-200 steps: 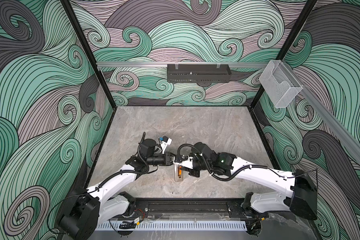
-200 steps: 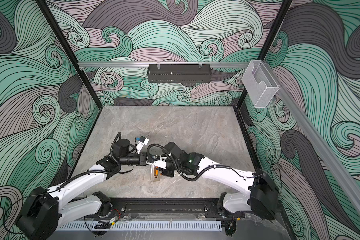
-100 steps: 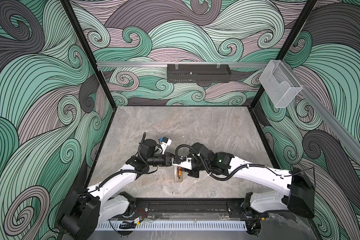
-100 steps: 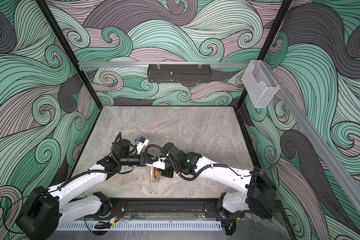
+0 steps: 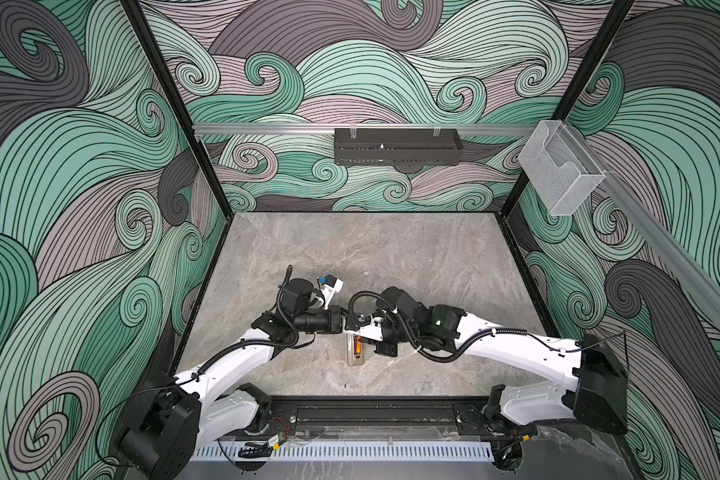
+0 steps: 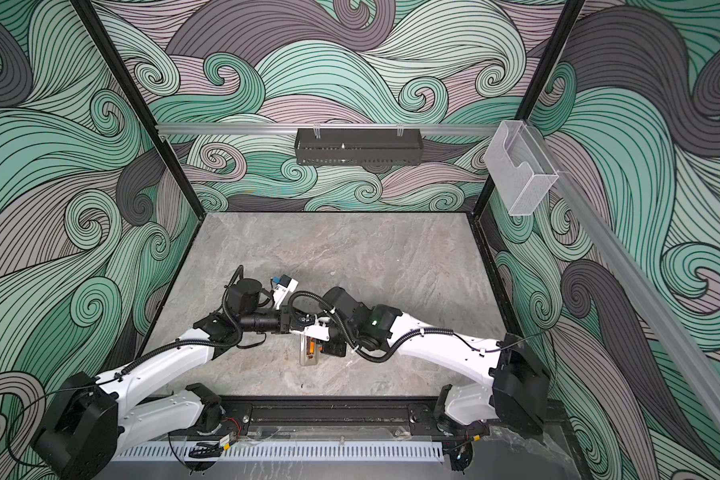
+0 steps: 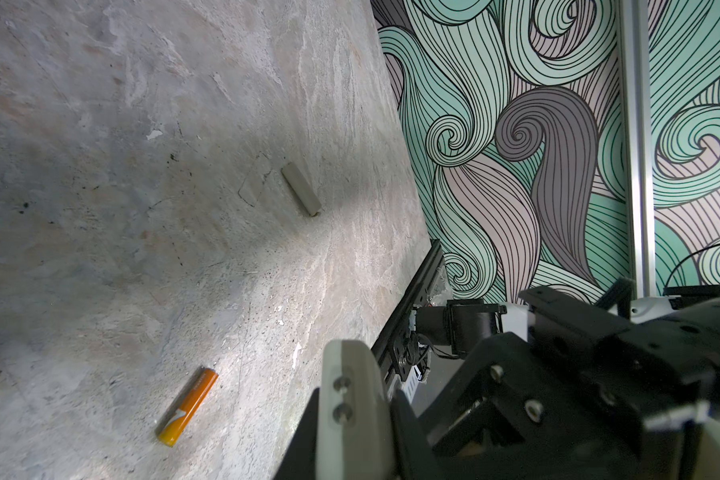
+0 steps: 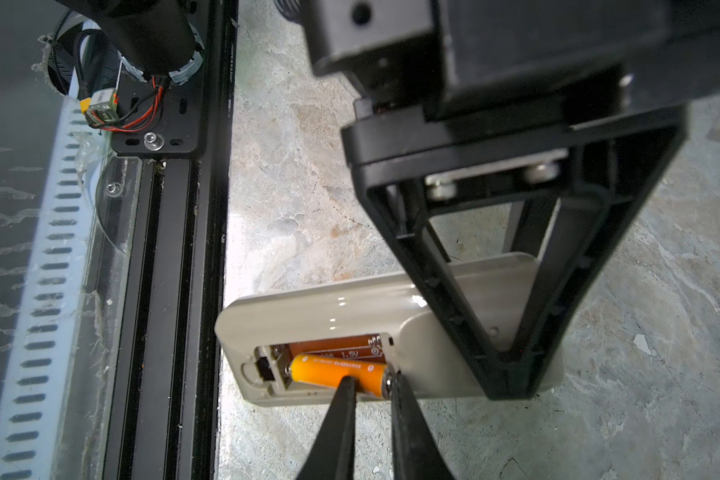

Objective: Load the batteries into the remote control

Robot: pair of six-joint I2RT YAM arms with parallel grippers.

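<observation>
Remote control [image 8: 329,307] is held back up above the desk [image 8: 292,166], close to the front rail [image 8: 171,249], its battery bay [image 8: 350,345] uncovered. One orange battery [image 8: 333,368] sits in the bay. Right hand [image 8: 373,386] is narrow: one fingertip on the battery's body, the other at its silvery end. I cannot tell whether they pinch it. Left hand [image 8: 510,376] is closed on the remote, holding it. In the left wrist view I see a second battery [image 7: 186,407] lying loose on the desk, well apart from a pale grey oblong piece [image 7: 301,189]. In both top views the hands meet over the remote.
</observation>
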